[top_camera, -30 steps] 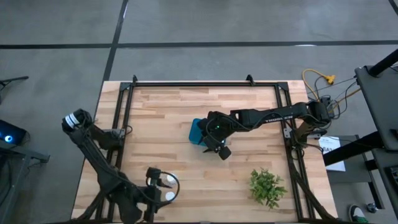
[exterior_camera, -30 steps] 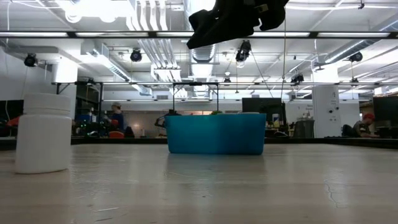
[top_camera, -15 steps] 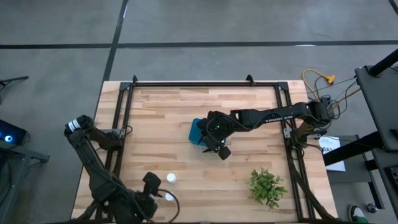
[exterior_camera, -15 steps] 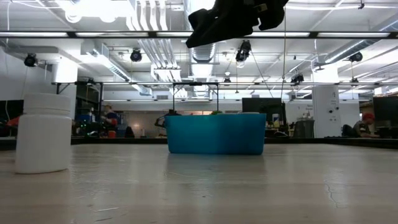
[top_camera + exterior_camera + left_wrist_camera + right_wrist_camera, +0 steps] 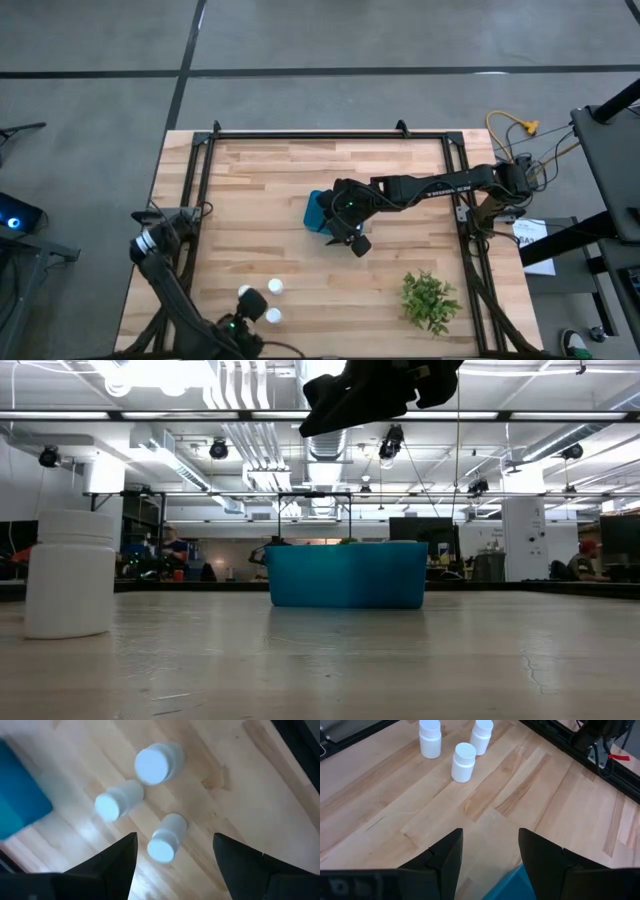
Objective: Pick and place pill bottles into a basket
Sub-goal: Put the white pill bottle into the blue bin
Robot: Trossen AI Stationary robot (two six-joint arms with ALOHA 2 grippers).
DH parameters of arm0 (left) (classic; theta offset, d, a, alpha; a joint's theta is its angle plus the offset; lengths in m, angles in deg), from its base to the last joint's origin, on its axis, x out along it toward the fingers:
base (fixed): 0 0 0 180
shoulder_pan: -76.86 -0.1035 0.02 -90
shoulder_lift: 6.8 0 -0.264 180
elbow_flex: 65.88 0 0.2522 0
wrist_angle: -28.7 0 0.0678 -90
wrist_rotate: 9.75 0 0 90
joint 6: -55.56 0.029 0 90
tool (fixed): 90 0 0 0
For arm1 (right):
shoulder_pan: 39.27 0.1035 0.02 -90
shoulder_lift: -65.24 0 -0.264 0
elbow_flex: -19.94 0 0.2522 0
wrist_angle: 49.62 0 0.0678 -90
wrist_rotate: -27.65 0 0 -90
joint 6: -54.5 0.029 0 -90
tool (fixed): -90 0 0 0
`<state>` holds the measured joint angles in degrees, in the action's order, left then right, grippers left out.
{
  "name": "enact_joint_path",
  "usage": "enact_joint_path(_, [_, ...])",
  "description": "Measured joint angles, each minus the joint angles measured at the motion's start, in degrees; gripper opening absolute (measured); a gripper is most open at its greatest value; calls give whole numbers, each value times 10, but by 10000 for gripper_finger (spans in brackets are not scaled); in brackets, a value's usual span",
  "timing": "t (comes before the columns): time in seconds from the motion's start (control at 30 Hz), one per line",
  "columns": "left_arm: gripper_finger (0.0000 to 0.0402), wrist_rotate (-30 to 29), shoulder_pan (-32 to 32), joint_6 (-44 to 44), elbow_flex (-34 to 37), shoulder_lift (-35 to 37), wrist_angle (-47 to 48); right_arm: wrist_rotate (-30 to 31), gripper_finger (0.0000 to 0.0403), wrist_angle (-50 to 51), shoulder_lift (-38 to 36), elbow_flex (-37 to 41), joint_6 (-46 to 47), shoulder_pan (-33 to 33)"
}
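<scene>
The basket (image 5: 318, 212) sits in the middle of the high view, so both arms can reach it. The right gripper (image 5: 356, 240) hangs just at its right edge; in its wrist view the fingers (image 5: 440, 862) stand apart and hold nothing, probably after a drop. Three bottles (image 5: 153, 762) stand close together at the lower left of the high view, well apart from the basket. The left gripper (image 5: 172, 857) hovers over them, fingers wide and empty, likely to pick one.
</scene>
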<state>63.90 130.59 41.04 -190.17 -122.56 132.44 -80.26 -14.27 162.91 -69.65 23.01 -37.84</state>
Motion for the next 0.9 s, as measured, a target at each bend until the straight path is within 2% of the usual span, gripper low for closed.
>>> enact_joint_path(0.13, [242, 11, 0, 51, -19, -30, 0, 0, 183, 0, 0, 0, 6, 0])
enact_joint_path(0.33, [242, 22, 1, 116, -1, -57, 1, 0, 183, 0, 0, 1, 6, 0])
enact_joint_path(0.9, [242, -5, 15, 176, 103, -67, 1, 0, 183, 0, 0, 4, 6, -4])
